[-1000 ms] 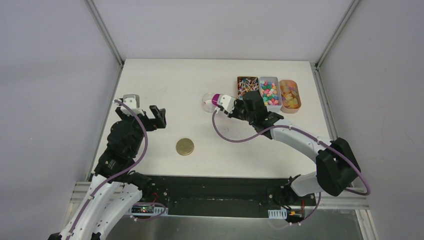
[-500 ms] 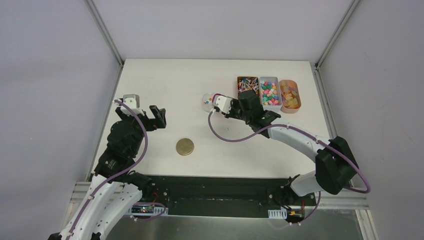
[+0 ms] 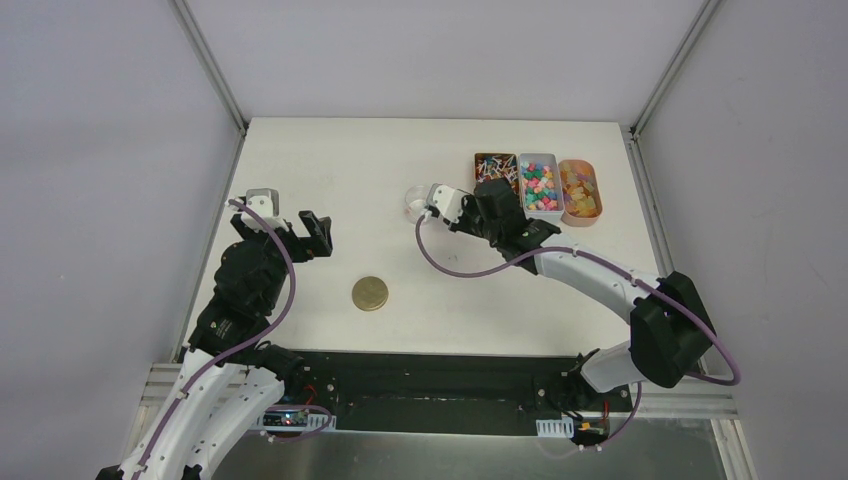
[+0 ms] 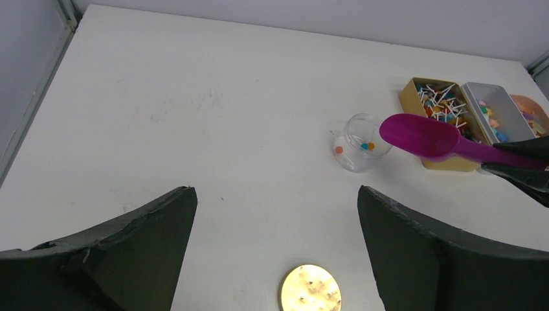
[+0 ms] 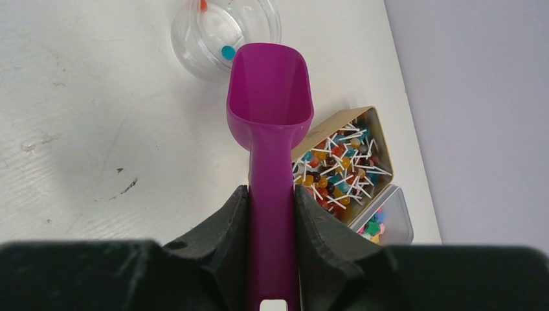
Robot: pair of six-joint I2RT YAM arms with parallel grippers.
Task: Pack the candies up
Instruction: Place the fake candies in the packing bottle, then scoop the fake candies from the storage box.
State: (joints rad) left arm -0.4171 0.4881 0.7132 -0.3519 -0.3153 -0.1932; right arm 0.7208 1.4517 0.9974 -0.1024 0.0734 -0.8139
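Note:
The candies lie in three trays at the back right: lollipop sweets in a gold tin (image 3: 494, 170), pastel pieces in a clear tray (image 3: 539, 186) and amber ones in an orange tray (image 3: 580, 190). A few candies (image 4: 367, 146) lie in a small clear jar (image 3: 413, 203), which also shows in the right wrist view (image 5: 223, 35). My right gripper (image 5: 272, 201) is shut on the handle of a magenta scoop (image 5: 270, 97). The scoop's bowl is empty, its tip at the jar's rim. My left gripper (image 4: 277, 207) is open and empty, well left of the jar.
A round gold lid (image 3: 370, 293) lies flat on the white table (image 3: 330, 160), in front of my left gripper, and shows in the left wrist view (image 4: 311, 288). The gold tin (image 5: 343, 162) sits just right of the scoop.
My right gripper has stayed in about the same place with the scoop, but the scoop's bowl is now hidden under it in the top view. The left arm has not moved.

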